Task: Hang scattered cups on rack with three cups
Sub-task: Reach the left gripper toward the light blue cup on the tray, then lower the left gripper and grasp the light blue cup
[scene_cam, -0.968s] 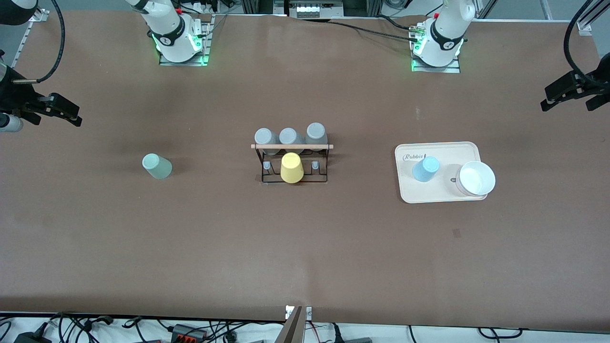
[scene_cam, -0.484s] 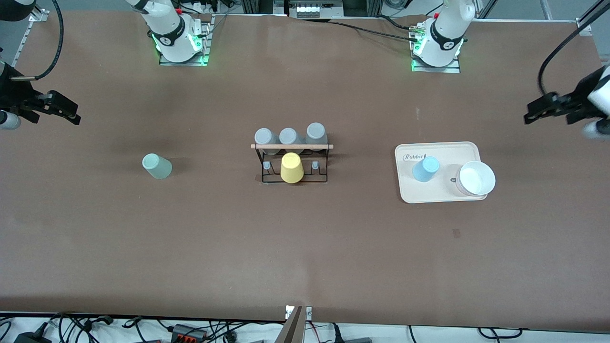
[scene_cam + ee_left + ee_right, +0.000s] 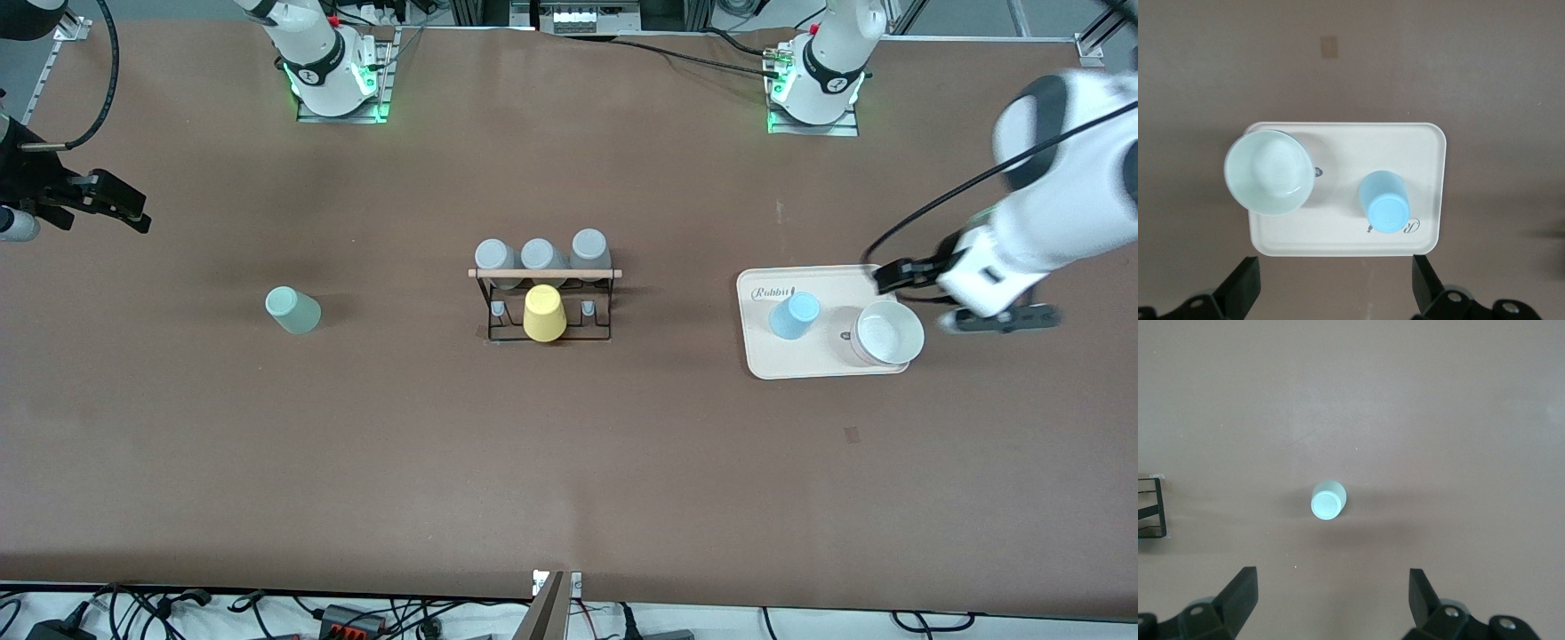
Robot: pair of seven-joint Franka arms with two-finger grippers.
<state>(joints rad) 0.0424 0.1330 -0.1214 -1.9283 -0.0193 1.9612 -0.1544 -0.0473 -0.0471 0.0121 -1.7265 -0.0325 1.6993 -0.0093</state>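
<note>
The light blue cup (image 3: 794, 315) stands upside down on the beige tray (image 3: 836, 364); it also shows in the left wrist view (image 3: 1385, 202). The mint green cup (image 3: 292, 310) stands upside down on the table toward the right arm's end, and shows in the right wrist view (image 3: 1327, 500). The black wire rack (image 3: 545, 302) with its wooden rod stands mid-table and holds three grey cups (image 3: 540, 256) and a yellow cup (image 3: 543, 313). My left gripper (image 3: 951, 298) is open and empty over the tray's edge beside the bowl. My right gripper (image 3: 124, 206) is open and empty, up over the table's end.
A white bowl (image 3: 888, 333) sits on the tray beside the blue cup, also in the left wrist view (image 3: 1268, 172). A corner of the rack (image 3: 1155, 510) shows in the right wrist view. Bare brown table lies between rack, tray and mint cup.
My left arm has swung in from the table's end to the tray, its gripper now over the tray's edge. The right arm has barely moved. The cups have not moved.
</note>
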